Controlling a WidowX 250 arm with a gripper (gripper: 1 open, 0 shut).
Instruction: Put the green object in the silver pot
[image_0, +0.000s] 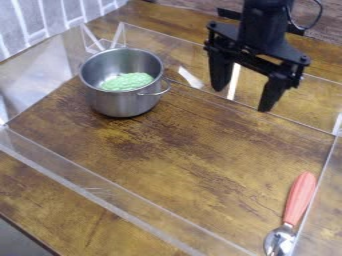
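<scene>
The green object (127, 81), a light green speckled lump, lies inside the silver pot (123, 97), which stands upright at the left of the wooden table. My gripper (245, 91) hangs to the right of the pot, well apart from it and above the table. Its two dark fingers point down with a wide gap between them, and nothing is held.
A red-handled metal spoon (293, 213) lies at the front right. Clear plastic walls (160, 213) enclose the wooden work surface (187, 150). A pale wall (40, 20) runs at the back left.
</scene>
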